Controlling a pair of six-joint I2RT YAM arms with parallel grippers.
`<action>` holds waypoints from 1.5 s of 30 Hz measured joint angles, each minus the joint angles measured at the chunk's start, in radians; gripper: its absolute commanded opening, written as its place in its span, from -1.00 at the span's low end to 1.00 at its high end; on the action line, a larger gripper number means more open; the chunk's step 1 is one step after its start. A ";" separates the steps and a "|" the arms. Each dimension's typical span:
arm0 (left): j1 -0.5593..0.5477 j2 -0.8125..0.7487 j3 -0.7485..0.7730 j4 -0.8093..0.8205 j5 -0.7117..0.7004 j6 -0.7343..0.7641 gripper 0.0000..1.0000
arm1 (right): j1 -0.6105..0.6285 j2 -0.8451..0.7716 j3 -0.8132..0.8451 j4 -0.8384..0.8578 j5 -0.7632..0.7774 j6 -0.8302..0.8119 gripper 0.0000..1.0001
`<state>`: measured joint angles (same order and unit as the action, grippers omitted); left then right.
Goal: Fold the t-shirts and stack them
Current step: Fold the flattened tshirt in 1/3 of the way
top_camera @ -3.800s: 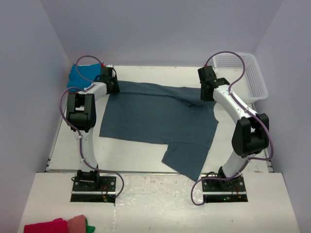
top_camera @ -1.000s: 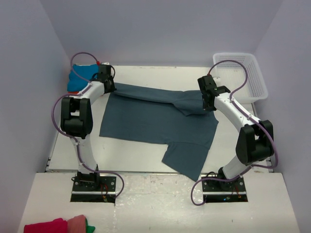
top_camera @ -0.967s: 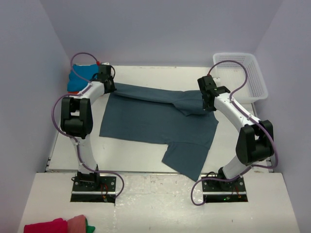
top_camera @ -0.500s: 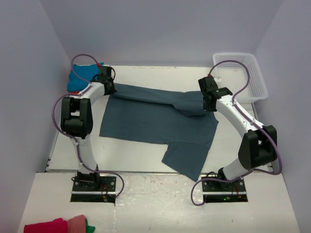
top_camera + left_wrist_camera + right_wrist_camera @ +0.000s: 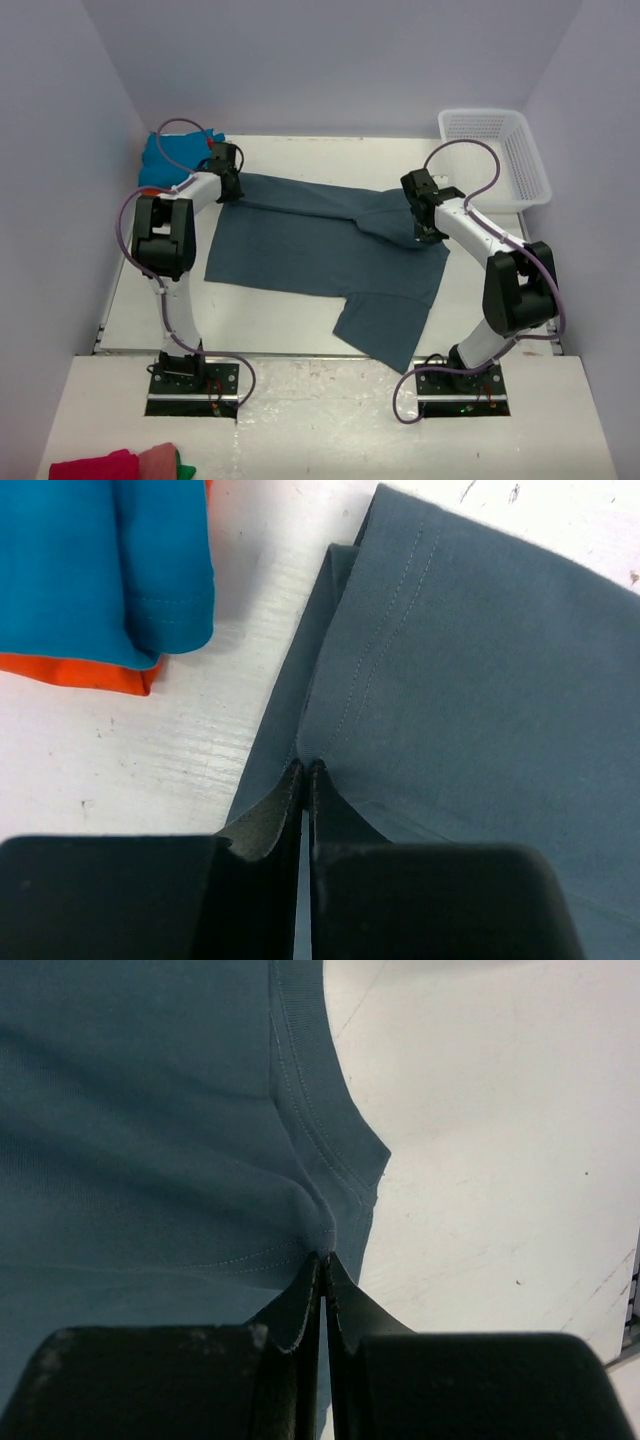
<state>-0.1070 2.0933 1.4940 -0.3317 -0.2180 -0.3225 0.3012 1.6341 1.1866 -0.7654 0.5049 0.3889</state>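
Top, left-wrist and right-wrist views. The slate-blue t-shirt [image 5: 320,250] lies spread across the middle of the white table [image 5: 280,320], with its far edge raised into a fold that runs between the two arms. The left gripper [image 5: 303,780] has its fingers pressed together on the shirt's stitched hem at the far left corner. There a narrow strip of cloth is turned under along the edge. The right gripper [image 5: 325,1265] is likewise pinched tight on a double-stitched edge at the shirt's far right side, just where the cloth meets bare table. The shirt's nearest corner reaches past the table's near edge.

The turquoise t-shirt [image 5: 160,160] lies folded in the far left corner, on top of the orange t-shirt [image 5: 100,675], of which only a thin rim shows. A strip of bare table separates this pile from the held hem. A white mesh basket [image 5: 527,165] occupies the far right corner, apart from the right gripper. Open table lies along the far edge, to the right of the shirt, and between its near left hem and the arm bases.
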 measured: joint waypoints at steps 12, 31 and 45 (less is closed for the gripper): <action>-0.002 0.010 0.000 -0.002 -0.026 -0.004 -0.97 | 0.000 0.034 -0.012 0.011 0.002 0.013 -1.00; -0.007 -0.050 -0.077 0.018 -0.067 -0.015 -0.32 | 0.001 0.065 -0.013 0.007 0.026 0.026 0.38; -0.040 -0.175 0.018 0.093 0.116 -0.003 -0.77 | 0.179 0.204 0.345 0.054 -0.194 -0.109 -0.07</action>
<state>-0.1471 1.9186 1.5120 -0.2390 -0.1024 -0.3256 0.4805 1.8385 1.5314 -0.7113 0.3107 0.2794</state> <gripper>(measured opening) 0.111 0.423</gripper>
